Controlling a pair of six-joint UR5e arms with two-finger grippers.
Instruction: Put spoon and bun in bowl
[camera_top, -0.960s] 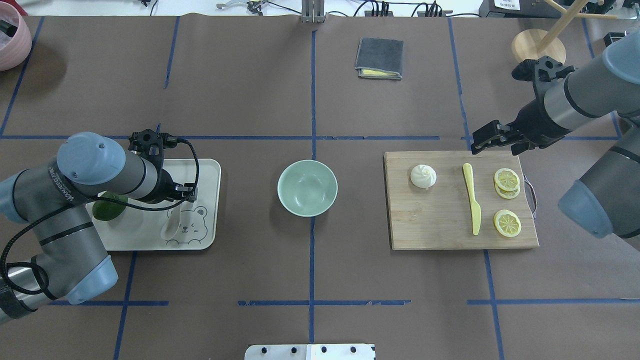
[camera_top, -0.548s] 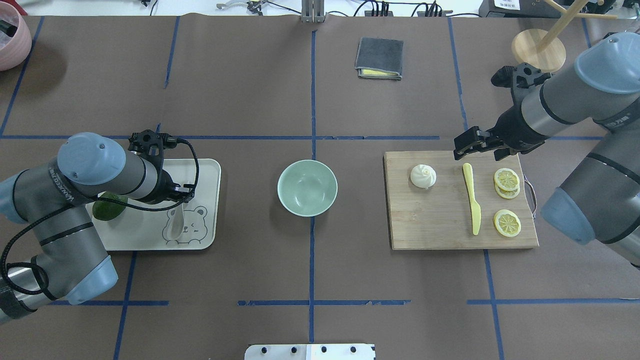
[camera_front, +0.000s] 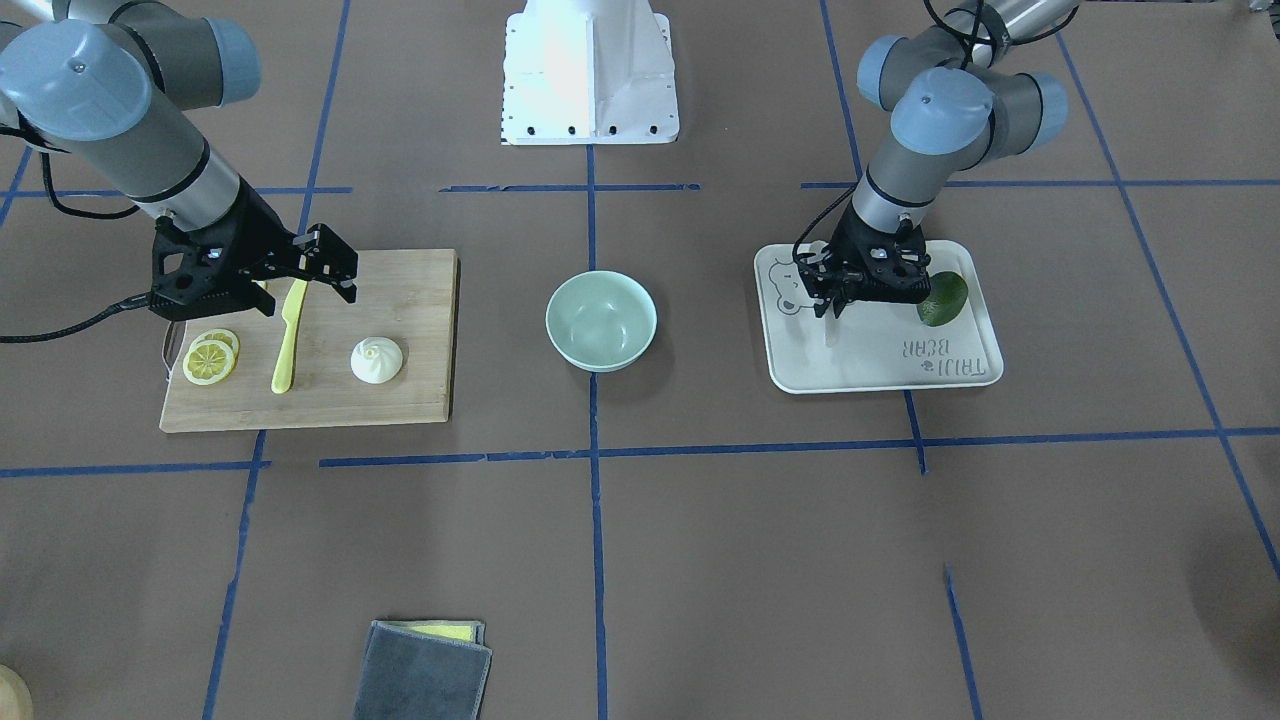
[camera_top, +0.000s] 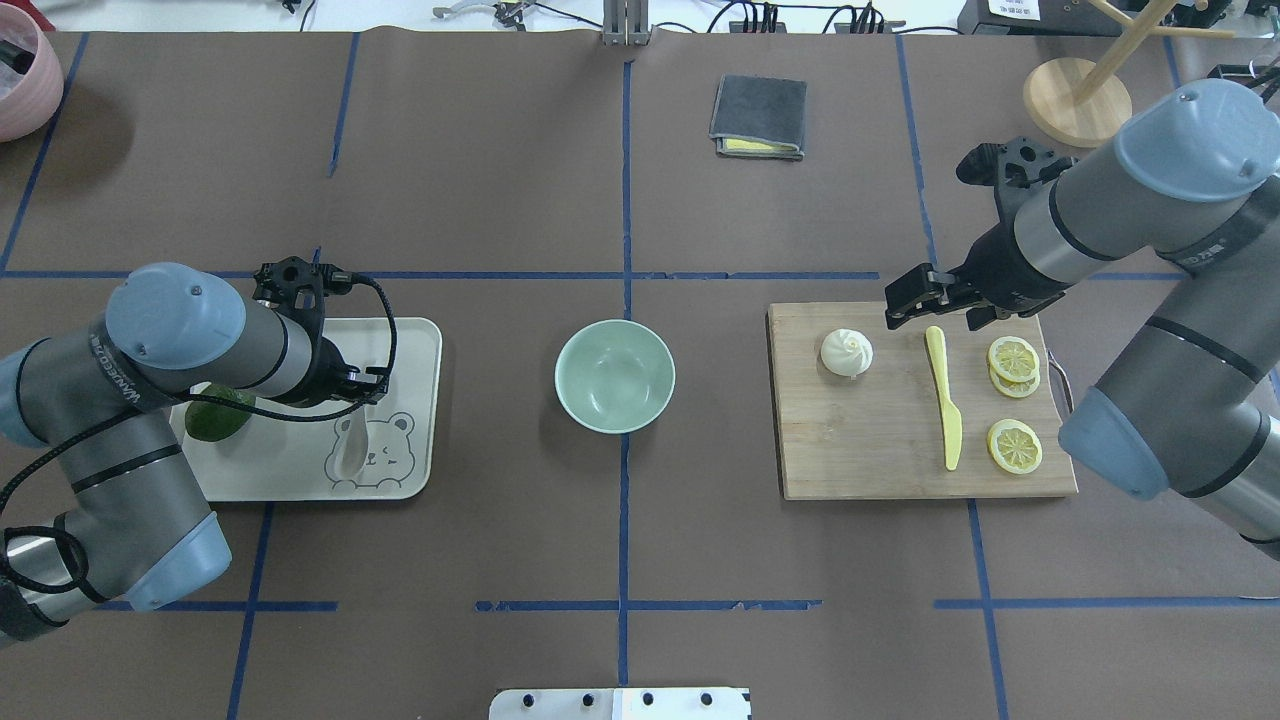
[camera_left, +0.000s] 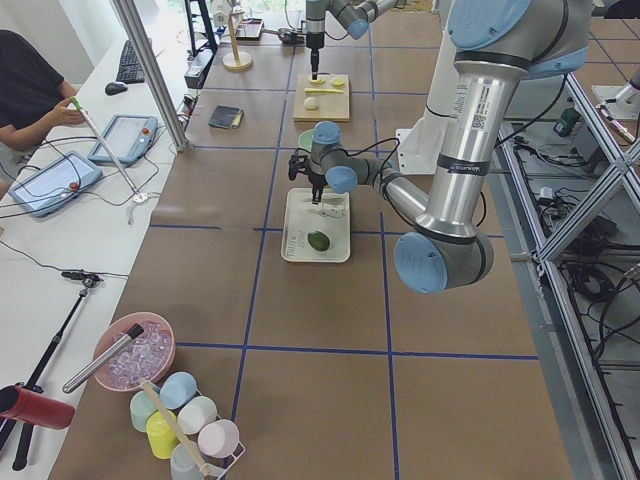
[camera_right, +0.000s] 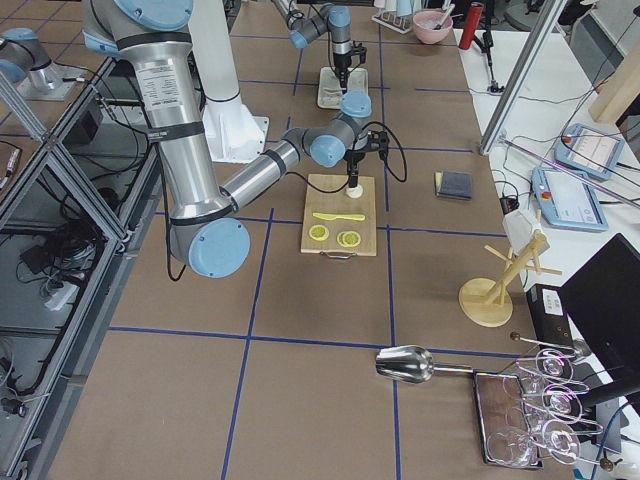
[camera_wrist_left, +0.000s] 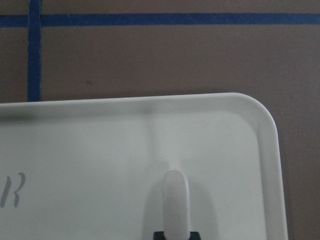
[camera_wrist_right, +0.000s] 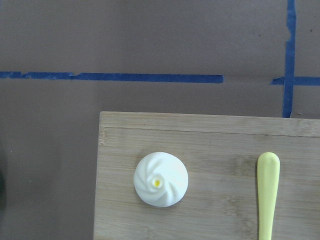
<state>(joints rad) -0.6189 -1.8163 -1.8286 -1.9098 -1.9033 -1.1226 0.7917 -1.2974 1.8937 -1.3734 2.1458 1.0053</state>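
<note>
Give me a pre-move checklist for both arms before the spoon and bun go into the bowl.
1. Bowl empty, nothing over it: ok.
2. Left tool shut on spoon handle: ok, its wrist view shows the handle pinched.
3. Spoon lifted off tray: cannot tell.
4. Right tool open: ok.
5. Right tool centred over bun: not ok, bun sits low in its wrist view.
6. Yellow knife apart from bun: ok.

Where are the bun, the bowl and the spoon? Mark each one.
bun (camera_top: 846, 352): overhead view, centre of its pleated top.
bowl (camera_top: 583, 352): overhead view, inner wall, left side.
spoon (camera_top: 348, 455): overhead view, its oval scoop.
</note>
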